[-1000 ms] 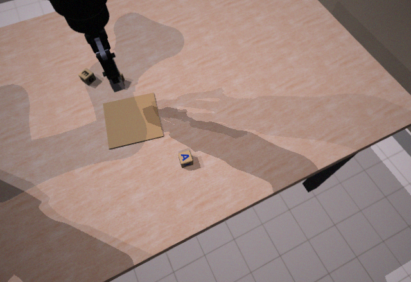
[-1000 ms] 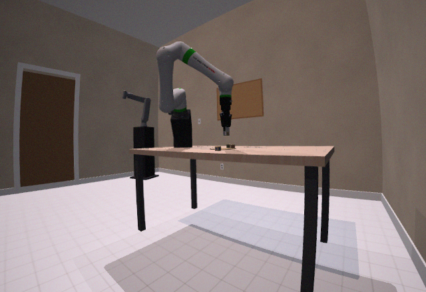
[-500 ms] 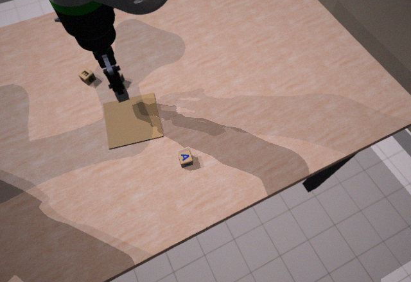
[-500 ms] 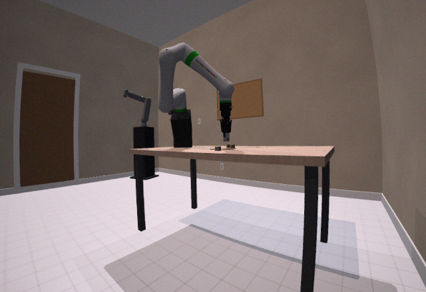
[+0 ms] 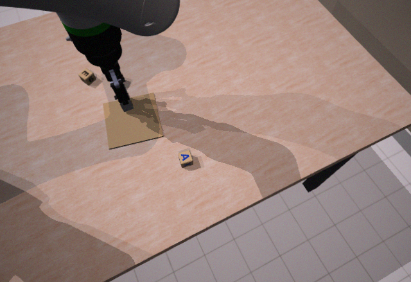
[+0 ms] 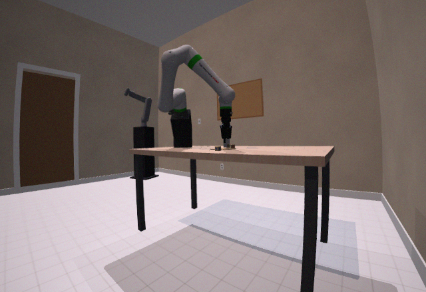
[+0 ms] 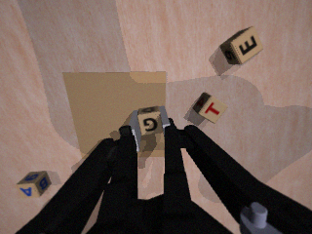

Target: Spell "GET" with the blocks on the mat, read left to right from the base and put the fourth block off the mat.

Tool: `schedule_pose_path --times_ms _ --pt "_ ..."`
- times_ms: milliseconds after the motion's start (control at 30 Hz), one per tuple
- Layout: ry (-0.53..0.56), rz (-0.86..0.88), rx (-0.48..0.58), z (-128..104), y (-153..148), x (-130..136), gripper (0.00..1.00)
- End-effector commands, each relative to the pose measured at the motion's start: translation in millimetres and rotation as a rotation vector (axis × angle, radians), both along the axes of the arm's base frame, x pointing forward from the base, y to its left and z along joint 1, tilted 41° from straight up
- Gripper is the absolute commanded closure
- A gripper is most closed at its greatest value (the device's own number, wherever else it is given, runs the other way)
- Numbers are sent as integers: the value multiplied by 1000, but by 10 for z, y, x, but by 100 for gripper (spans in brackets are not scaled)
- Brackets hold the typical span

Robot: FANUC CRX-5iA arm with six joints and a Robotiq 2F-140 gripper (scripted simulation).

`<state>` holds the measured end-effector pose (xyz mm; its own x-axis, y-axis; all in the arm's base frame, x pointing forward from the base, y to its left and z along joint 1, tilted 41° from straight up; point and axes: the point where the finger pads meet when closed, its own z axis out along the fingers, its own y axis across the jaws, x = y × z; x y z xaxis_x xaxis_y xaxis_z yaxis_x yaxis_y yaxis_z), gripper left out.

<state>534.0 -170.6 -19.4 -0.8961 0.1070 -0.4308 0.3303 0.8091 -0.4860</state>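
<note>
My gripper (image 7: 150, 116) is shut on the G block (image 7: 149, 123), a wooden cube with a black G on top. It holds the block low over the far edge of the tan mat (image 5: 133, 121), which also shows in the wrist view (image 7: 109, 104). In the top view the fingers (image 5: 126, 105) hide the block. The T block (image 7: 210, 109), red letter, lies on the table just off the mat's edge. The E block (image 5: 87, 76) lies farther off the mat and shows in the wrist view (image 7: 242, 46). The A block (image 5: 185, 158), blue letter, lies off the mat on the other side.
The table's near edge (image 5: 265, 199) runs diagonally past the A block. The arm's large white link (image 5: 99, 0) hangs over the back left of the table. A second, small arm on a stand (image 6: 144, 124) is beyond the table.
</note>
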Motion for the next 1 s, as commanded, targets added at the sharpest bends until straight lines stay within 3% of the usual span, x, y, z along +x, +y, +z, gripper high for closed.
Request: schedule_pose_path --times_ms 0,967 --pt "0 0 0 -15 -11 9 84" --pt "0 0 0 -37 -28 17 84"
